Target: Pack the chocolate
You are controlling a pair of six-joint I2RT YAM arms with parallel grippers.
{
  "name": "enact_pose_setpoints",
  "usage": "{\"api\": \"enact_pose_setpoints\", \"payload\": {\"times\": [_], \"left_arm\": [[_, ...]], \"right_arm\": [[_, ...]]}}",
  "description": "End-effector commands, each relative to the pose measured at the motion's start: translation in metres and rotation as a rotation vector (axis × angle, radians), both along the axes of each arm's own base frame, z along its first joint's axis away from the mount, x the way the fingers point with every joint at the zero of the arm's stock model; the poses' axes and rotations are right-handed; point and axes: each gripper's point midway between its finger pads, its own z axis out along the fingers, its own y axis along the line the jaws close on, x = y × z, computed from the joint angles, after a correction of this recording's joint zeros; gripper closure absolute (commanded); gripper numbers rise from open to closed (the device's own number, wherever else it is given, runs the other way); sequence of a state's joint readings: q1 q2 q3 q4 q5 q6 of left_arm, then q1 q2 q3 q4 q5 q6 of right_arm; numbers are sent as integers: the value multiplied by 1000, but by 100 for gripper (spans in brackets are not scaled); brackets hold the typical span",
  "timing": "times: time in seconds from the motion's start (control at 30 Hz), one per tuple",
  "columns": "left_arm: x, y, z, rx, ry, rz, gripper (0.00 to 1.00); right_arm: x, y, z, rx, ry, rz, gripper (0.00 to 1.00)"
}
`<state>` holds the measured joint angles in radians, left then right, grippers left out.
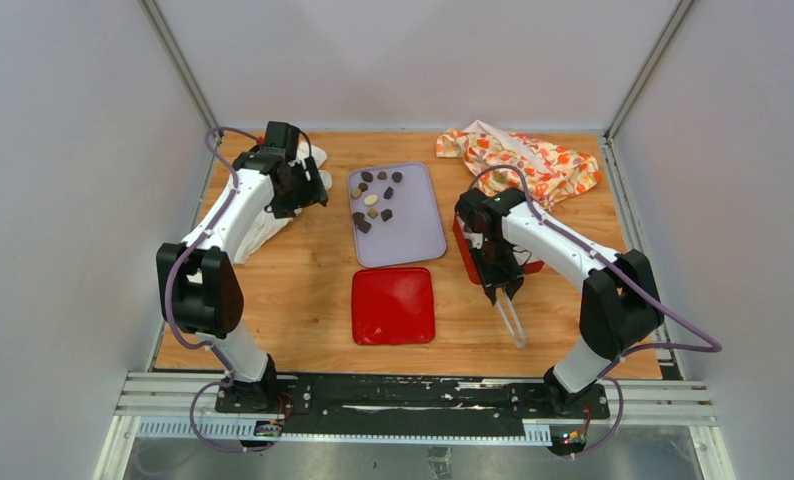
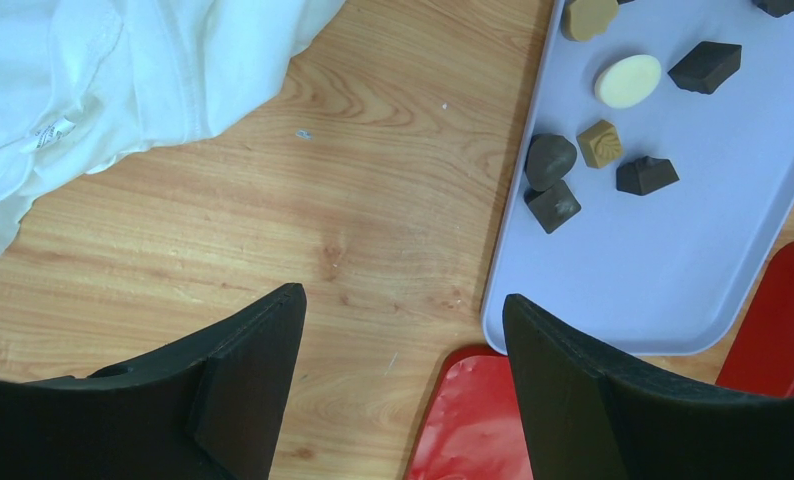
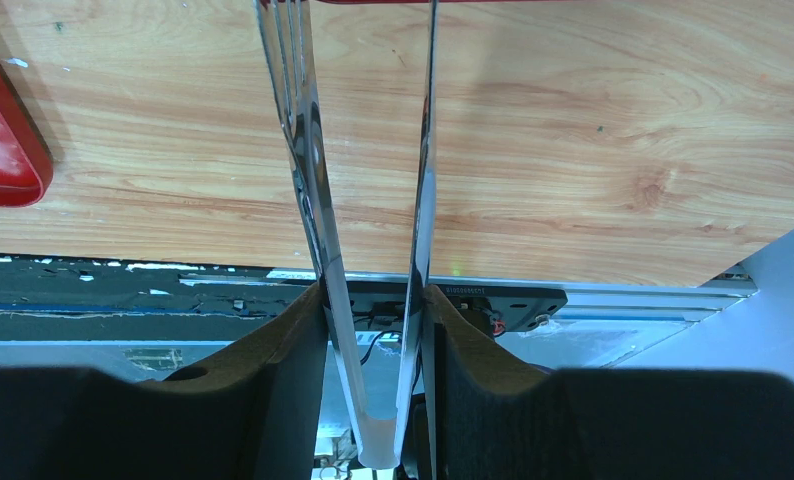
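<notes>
Several pieces of chocolate [image 1: 373, 200], mostly dark brown with a few tan and one cream, lie at the far left end of a lavender tray [image 1: 418, 235]. The left wrist view shows them close up: a cream oval [image 2: 628, 80], a dark block [image 2: 553, 206]. My left gripper [image 1: 308, 190] hovers left of the tray beside the white cloth; its jaws [image 2: 403, 295] stand open over bare wood, holding nothing. My right gripper [image 1: 503, 288] is shut on metal tongs [image 1: 513, 322], whose two arms [image 3: 308, 150] are spread apart with nothing between them.
A red square lid [image 1: 393, 305] lies flat in front of the tray. A red box [image 1: 463, 250] sits partly hidden under my right arm. A white cloth [image 2: 93, 80] is bunched at the far left and a patterned cloth [image 1: 528, 160] at the back right.
</notes>
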<state>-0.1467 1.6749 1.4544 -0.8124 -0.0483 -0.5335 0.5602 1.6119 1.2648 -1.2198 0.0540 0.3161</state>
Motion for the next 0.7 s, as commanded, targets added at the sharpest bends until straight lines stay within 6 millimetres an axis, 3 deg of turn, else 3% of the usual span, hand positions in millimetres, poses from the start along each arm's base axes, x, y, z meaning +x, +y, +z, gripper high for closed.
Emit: {"api": "enact_pose_setpoints", "payload": {"times": [0.0, 0.67], "left_arm": [[6, 3, 1, 1, -10, 9, 23], [9, 3, 1, 1, -11, 5, 23]], "right_arm": [[0, -5, 8, -12, 4, -8, 68], [3, -6, 10, -29, 2, 1, 58]]}}
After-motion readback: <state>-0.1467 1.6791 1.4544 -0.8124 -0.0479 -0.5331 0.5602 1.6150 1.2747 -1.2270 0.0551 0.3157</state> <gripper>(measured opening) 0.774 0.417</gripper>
